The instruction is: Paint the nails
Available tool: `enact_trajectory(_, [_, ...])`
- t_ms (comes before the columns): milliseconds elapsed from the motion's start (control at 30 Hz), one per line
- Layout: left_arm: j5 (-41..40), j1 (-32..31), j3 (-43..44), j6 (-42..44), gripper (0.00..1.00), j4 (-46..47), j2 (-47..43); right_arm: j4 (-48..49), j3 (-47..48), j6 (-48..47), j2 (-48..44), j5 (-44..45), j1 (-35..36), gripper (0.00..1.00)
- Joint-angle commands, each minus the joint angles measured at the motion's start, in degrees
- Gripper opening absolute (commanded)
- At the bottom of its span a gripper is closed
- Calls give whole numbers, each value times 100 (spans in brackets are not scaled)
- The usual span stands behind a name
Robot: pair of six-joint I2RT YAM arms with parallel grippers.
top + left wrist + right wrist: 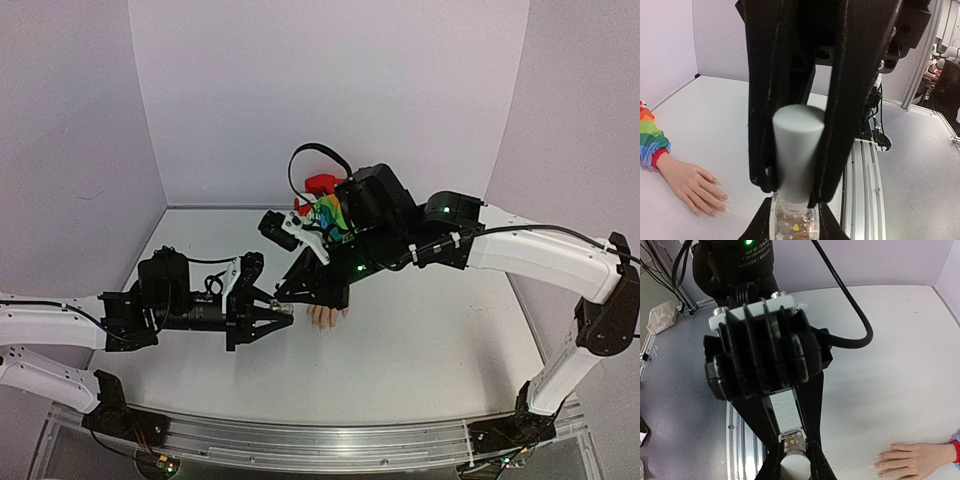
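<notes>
Pinching the small clear bottle [790, 439], the left claw [792, 225] meets the right claw [794, 462], which is clamped on the grey-white cap [797, 145] at frame centre. Lower left on the surface [705, 110] lies the fake hand [690, 182], its nails [724, 199] clear of both claws.

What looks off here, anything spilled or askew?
Nothing stands out. The fake hand lies flat on the table, with no spill visible. The right hand grips the white cap, and the left hand grips the clear bottle under it, cap on.
</notes>
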Motion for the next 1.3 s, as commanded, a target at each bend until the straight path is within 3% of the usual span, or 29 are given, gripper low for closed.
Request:
enact_trajectory(0, [-69,4,157,150,0,18,-69,596,-237,197,-400,-180,-82,0])
enact_trajectory(1267, [-338,3,156,142,0,-23,58,830,-558,626,-758,4,-321,0])
